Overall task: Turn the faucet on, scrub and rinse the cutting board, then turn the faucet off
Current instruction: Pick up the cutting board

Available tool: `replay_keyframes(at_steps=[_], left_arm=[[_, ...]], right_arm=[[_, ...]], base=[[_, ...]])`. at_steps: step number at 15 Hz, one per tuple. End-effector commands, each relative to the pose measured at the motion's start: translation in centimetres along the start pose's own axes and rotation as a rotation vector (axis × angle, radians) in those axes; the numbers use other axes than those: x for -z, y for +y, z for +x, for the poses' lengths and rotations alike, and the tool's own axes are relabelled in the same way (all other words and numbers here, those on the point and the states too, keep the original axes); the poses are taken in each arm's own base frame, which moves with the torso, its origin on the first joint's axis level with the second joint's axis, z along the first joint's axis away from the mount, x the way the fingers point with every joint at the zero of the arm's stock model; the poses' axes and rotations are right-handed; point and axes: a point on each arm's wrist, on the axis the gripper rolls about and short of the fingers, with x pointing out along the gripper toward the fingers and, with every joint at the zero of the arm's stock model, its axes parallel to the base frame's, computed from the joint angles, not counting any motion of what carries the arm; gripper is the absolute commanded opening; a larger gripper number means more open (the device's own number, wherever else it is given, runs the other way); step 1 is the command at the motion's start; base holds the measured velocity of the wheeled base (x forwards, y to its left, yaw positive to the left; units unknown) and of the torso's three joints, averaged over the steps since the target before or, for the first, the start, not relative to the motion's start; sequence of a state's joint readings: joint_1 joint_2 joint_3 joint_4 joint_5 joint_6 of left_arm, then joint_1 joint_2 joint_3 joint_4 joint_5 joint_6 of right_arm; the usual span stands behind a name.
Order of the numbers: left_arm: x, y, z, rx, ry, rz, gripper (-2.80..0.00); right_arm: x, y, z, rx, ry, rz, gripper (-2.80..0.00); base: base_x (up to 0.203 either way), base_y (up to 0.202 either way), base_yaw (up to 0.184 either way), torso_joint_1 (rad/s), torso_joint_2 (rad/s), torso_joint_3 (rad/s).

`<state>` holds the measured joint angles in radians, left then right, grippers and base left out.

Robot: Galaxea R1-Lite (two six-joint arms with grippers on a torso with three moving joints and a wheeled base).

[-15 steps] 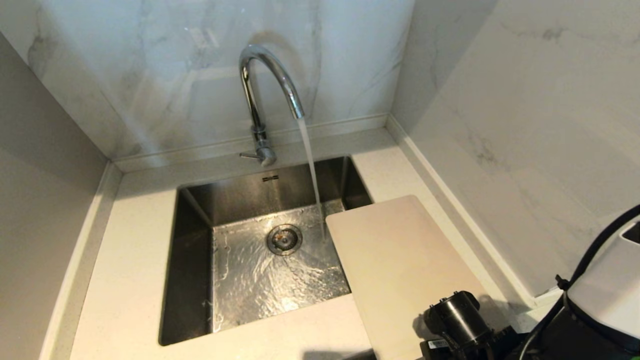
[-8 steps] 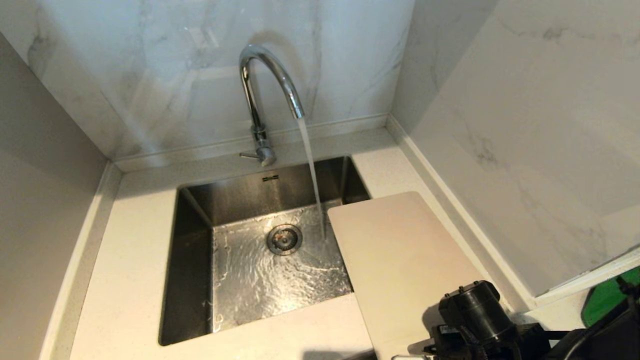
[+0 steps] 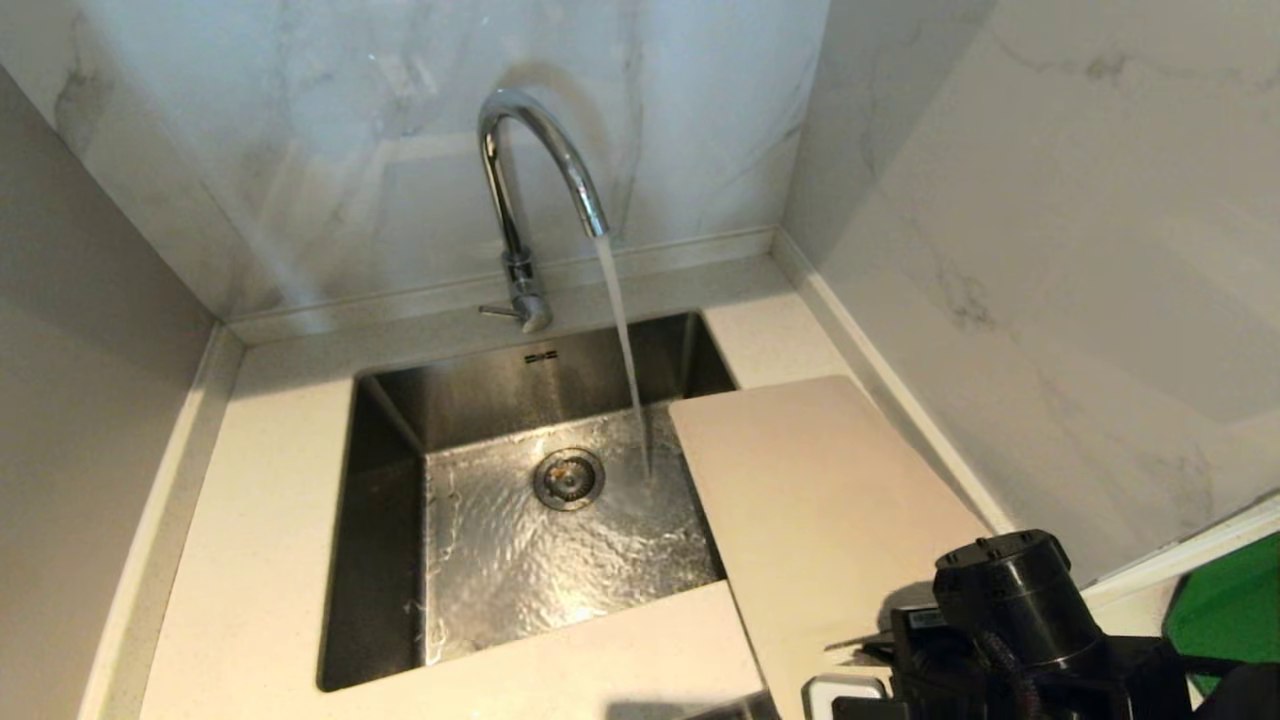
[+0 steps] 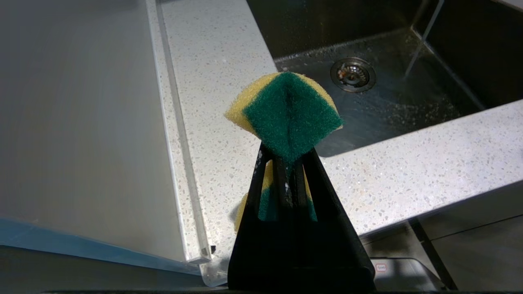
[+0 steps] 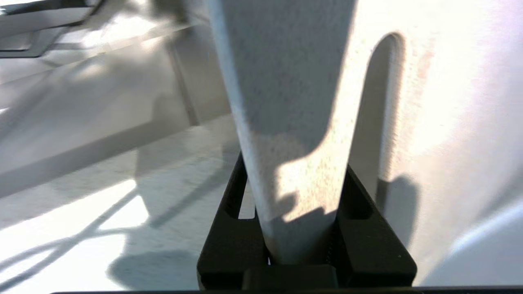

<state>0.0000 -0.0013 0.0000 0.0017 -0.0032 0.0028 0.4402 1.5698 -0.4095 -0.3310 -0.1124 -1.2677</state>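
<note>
Cutting board [image 3: 810, 500] shifted rightward, clamped by right gripper [image 5: 300, 196]; near end hidden.

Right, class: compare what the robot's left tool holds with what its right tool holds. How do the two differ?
The left tool pinches a small, soft green-and-yellow sponge, folded; the right tool clamps the edge of a large, stiff, flat beige cutting board. The sponge hangs in the air beside the sink; the cutting board lies over the sink's corner, short of the running water. Both are gripped.
</note>
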Motion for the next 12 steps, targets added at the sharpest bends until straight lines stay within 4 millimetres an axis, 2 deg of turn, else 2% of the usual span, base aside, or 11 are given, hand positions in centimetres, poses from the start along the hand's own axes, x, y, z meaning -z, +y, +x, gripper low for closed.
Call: replay_keyframes(at_steps=[1, 7, 12], left_arm=[[0.0, 0.0, 0.0, 0.0, 0.001, 0.0, -2.8], [0.0, 0.0, 0.0, 0.0, 0.0, 0.0, -2.8], [0.0, 0.0, 0.0, 0.0, -0.001, 0.0, -2.8]], right_arm=[[0.0, -0.6, -1.4, 0.072, -0.004, -0.008, -2.8], [0.3, -1.0, -4.1, 0.19, 0.01, -0.104, -2.8], [0.3, -1.3, -4.7, 0.227, 0.022, -0.175, -2.8]], base=[[0.0, 0.0, 0.0, 0.0, 0.0, 0.0], [0.0, 0.0, 0.0, 0.0, 0.0, 0.0], [0.0, 0.0, 0.0, 0.0, 0.0, 0.0]])
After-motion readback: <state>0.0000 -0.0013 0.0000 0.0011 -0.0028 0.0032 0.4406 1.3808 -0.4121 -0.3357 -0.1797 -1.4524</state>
